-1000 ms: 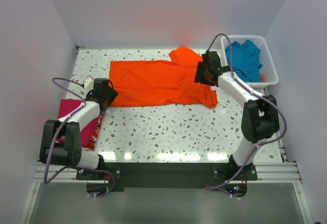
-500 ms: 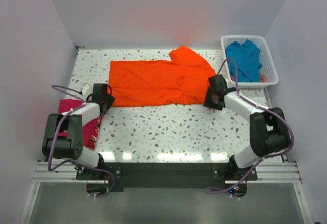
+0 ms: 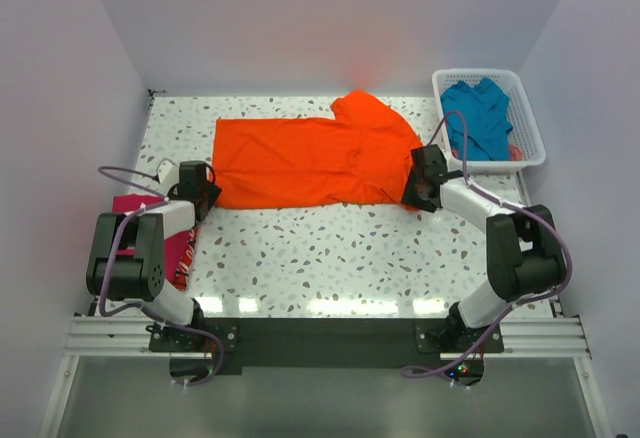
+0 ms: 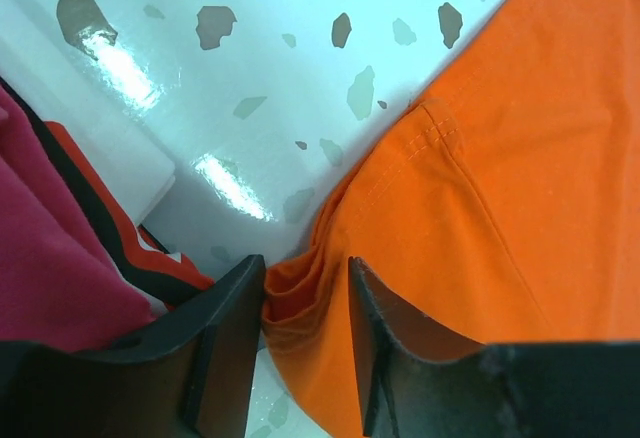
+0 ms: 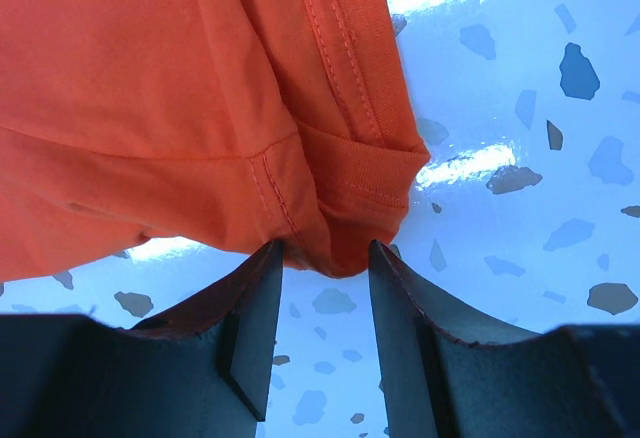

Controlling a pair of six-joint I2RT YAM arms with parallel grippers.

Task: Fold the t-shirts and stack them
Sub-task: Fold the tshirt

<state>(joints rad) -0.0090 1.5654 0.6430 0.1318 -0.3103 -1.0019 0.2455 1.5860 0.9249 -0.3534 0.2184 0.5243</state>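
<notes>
The orange t-shirt is spread flat across the speckled bench, toward 12 o'clock, with one sleeve laid out at its 1 o'clock corner. The jaws of the left arm are set low at the shirt's 8 o'clock corner. In the left wrist view a bunched fold of the orange hem lies between them, and they are still closing on the cloth. The jaws of the right arm are set at the shirt's 4 o'clock corner. In the right wrist view the stitched corner lies between their still-open tips just above the bench.

The magenta-pink t-shirt is laid at 8 o'clock on the bench, partly hidden by the left arm. A cloth edged in red, black and white is seen beside it. The teal-blue t-shirt is heaped in the white lattice basket at 2 o'clock, well apart from the orange shirt's body.
</notes>
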